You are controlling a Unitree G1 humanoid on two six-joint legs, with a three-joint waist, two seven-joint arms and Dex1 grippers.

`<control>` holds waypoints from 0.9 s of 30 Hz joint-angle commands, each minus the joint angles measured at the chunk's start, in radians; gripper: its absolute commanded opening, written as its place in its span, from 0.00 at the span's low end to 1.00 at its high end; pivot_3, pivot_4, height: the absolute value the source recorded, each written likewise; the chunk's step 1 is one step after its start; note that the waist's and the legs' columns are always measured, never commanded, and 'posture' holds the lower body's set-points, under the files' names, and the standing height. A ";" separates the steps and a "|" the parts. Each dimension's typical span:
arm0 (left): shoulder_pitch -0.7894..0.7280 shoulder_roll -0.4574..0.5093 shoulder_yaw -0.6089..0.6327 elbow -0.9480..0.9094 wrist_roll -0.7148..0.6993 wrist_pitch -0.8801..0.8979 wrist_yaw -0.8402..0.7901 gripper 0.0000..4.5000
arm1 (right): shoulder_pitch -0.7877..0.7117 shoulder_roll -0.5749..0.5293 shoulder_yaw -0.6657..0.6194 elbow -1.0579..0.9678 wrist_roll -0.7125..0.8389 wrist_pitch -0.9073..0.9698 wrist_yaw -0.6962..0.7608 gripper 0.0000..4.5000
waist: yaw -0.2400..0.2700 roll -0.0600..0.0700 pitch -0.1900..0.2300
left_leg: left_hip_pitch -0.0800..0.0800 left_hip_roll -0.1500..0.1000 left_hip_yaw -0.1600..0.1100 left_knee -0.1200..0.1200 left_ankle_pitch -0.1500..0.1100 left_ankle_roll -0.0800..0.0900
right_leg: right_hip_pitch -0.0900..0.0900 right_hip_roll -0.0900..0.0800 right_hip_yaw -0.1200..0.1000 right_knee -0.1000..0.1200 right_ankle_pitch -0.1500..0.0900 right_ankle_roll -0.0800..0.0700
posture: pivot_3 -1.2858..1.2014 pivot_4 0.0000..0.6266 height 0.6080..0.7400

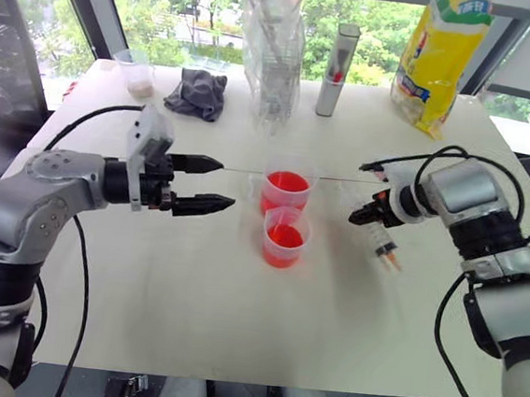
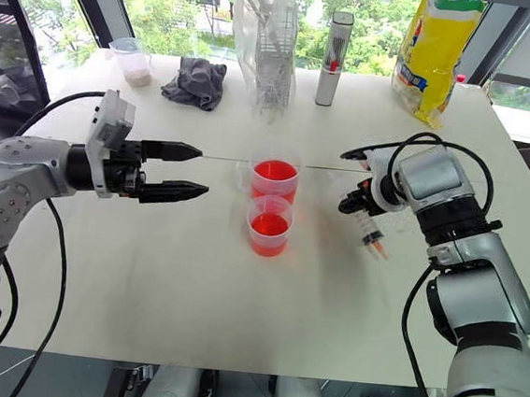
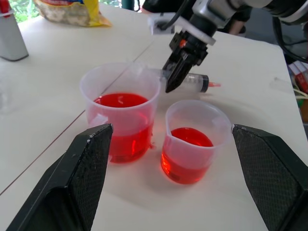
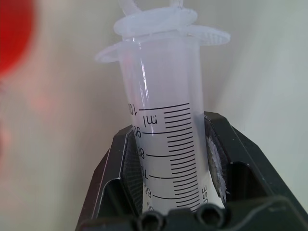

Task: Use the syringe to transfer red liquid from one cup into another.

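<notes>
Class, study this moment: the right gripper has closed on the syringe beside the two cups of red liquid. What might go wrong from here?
1. The right gripper pinches the smooth clear barrel of the syringe, which hangs tilted; it may slip or swing.
2. The two cups stand close together; nudging one could tip both and spill red liquid.
3. The open left gripper hovers beside the cups and could knock them.
</notes>
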 commanded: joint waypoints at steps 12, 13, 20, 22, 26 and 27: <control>-0.262 -0.100 0.031 0.156 -0.051 -0.005 0.016 0.91 | 0.110 0.337 -0.465 -0.514 0.165 -0.620 -0.224 0.32 | -0.003 -0.001 -0.001 | 0.001 0.000 0.000 0.000 0.000 -0.001 | 0.001 0.000 0.000 0.001 0.000 0.000 | 0.52 0.24 1.00; -0.283 -0.106 0.025 0.170 -0.046 -0.010 0.010 0.91 | 0.140 0.377 -0.448 -0.501 0.157 -0.692 -0.226 0.32 | -0.002 -0.001 -0.001 | 0.001 0.000 0.000 0.000 0.000 -0.001 | 0.002 0.000 -0.001 0.001 0.000 0.000 | 0.52 0.24 1.00; -0.335 -0.115 -0.001 0.195 -0.032 -0.010 -0.030 0.91 | 0.278 0.530 -0.360 -0.348 0.072 -1.030 -0.252 0.32 | -0.003 -0.001 -0.001 | 0.001 0.000 0.000 0.001 0.001 -0.001 | 0.002 0.000 -0.001 0.001 0.000 0.000 | 0.52 0.24 1.00; -0.347 -0.117 -0.004 0.203 -0.030 -0.011 -0.035 0.91 | 0.310 0.547 -0.334 -0.310 0.046 -1.102 -0.251 0.32 | -0.004 -0.001 -0.001 | 0.001 0.000 0.000 0.001 0.001 -0.001 | 0.002 0.000 -0.001 0.001 0.000 0.000 | 0.52 0.24 1.00; -0.368 -0.132 -0.017 0.219 -0.016 -0.020 -0.042 0.91 | 0.347 0.563 -0.306 -0.232 0.015 -1.203 -0.254 0.32 | -0.005 -0.001 0.000 | 0.001 0.000 0.000 0.001 0.001 -0.001 | 0.001 0.000 -0.001 0.001 0.000 0.000 | 0.52 0.24 1.00; -0.374 -0.138 -0.021 0.224 -0.011 -0.023 -0.043 0.91 | 0.353 0.567 -0.302 -0.219 0.012 -1.219 -0.255 0.32 | -0.004 -0.001 0.000 | 0.001 0.000 0.000 0.001 0.001 -0.001 | 0.002 0.000 -0.001 0.001 0.000 0.000 | 0.52 0.24 1.00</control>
